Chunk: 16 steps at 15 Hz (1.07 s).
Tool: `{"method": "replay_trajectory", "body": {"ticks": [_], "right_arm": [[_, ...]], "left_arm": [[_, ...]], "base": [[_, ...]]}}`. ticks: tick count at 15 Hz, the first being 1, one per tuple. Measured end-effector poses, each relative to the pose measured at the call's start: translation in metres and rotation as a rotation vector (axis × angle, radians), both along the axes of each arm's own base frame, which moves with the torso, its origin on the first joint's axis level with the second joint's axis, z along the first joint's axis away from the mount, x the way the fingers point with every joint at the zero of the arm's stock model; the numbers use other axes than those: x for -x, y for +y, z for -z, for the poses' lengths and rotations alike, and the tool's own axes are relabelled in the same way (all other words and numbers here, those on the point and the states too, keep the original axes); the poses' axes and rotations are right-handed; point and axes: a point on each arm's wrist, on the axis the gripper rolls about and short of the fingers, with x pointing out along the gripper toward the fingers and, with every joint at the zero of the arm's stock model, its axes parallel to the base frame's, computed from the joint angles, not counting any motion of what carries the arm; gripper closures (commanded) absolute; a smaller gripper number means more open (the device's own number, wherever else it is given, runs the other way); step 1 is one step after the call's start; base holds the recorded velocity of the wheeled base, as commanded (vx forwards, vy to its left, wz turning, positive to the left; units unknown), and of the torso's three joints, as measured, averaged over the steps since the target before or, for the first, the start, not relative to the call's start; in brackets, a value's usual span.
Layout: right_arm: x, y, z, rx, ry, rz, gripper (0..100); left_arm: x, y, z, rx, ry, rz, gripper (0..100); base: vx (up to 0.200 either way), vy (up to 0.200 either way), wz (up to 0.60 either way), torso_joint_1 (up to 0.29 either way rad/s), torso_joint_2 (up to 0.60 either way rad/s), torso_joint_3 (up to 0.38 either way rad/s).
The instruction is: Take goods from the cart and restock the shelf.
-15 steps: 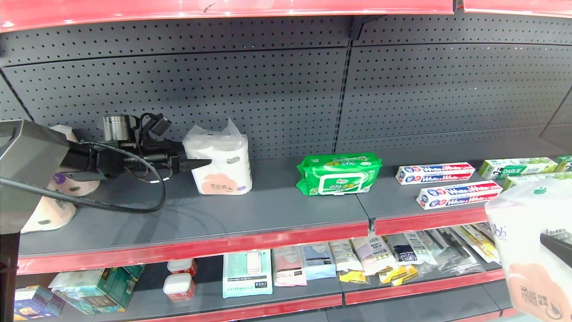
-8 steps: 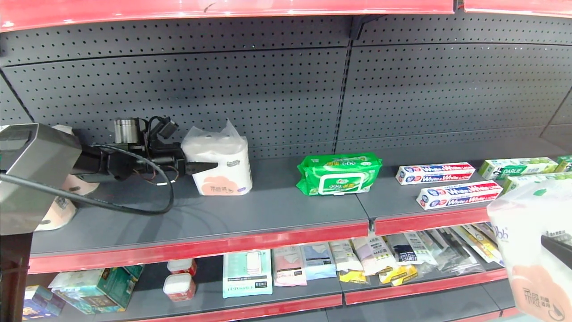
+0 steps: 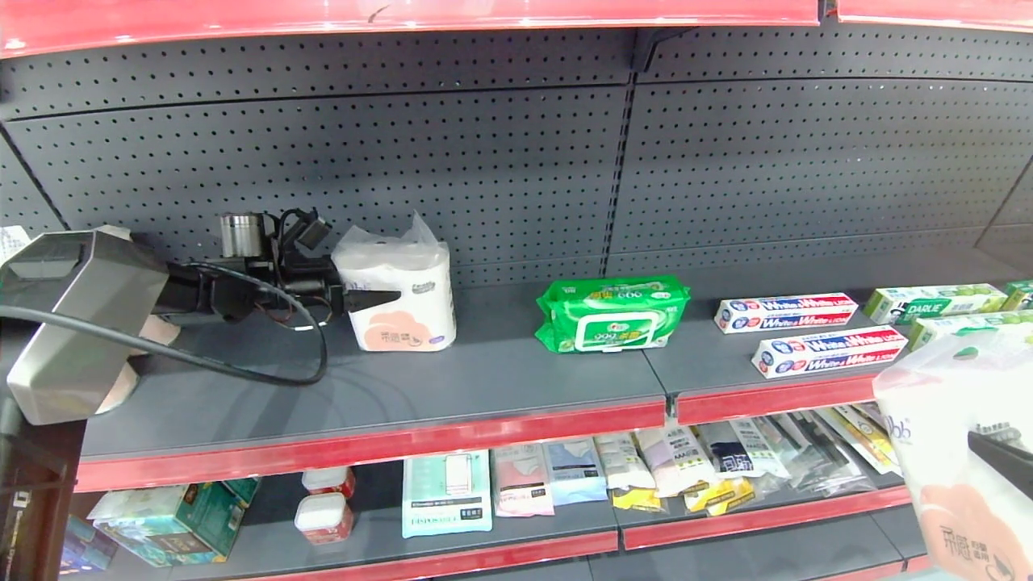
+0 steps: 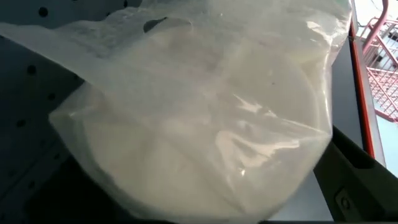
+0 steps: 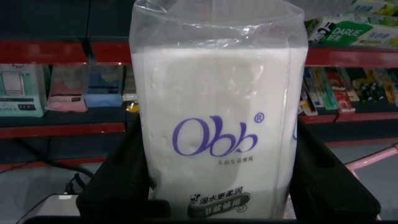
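Observation:
A white toilet paper pack (image 3: 399, 286) stands upright on the grey shelf (image 3: 484, 379), left of centre. My left gripper (image 3: 391, 290) reaches in from the left and stands open around it; one dark finger (image 3: 379, 298) lies across the pack's front, the other is hidden behind. The left wrist view is close on that pack (image 4: 205, 124), with a finger (image 4: 354, 180) beside it. My right gripper (image 3: 997, 460) is shut on a second toilet paper pack (image 3: 944, 420), held in the air below and in front of the shelf's right end. In the right wrist view this pack (image 5: 217, 112) stands between the fingers (image 5: 323, 174).
On the same shelf lie a green wet wipes pack (image 3: 612, 315), two toothpaste boxes (image 3: 785, 312) (image 3: 827, 351) and green boxes (image 3: 932, 303) at the right. Another roll pack (image 3: 153, 332) sits behind my left arm. The lower shelf (image 3: 516, 557) holds small packets and boxes.
My left arm has slid to the right, its finger reaching farther along the standing pack, which stayed put. The right gripper's pack has dropped slightly.

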Motion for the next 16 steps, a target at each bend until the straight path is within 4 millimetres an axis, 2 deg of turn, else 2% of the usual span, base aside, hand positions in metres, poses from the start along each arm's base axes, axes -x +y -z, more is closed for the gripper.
{"method": "replay_trajectory", "body": {"ticks": [8,12,16], "right_arm": [[0.0,0.0,0.001,-0.002,0.006,-0.001,100],[0.0,0.0,0.0,-0.001,-0.001,-0.001,100],[0.0,0.0,0.0,0.0,-0.002,-0.004,100]], "left_arm": [[0.0,-0.003,0.002,0.006,0.019,0.001,100],[0.019,0.009,-0.006,0.009,0.041,-0.021,100],[0.049,0.025,-0.005,0.015,0.015,-0.05,100]], "base": [[0.0,0.0,0.0,0.0,0.0,0.0],[0.0,0.0,0.0,0.0,0.0,0.0],[0.0,0.0,0.0,0.0,0.0,0.0]]}}
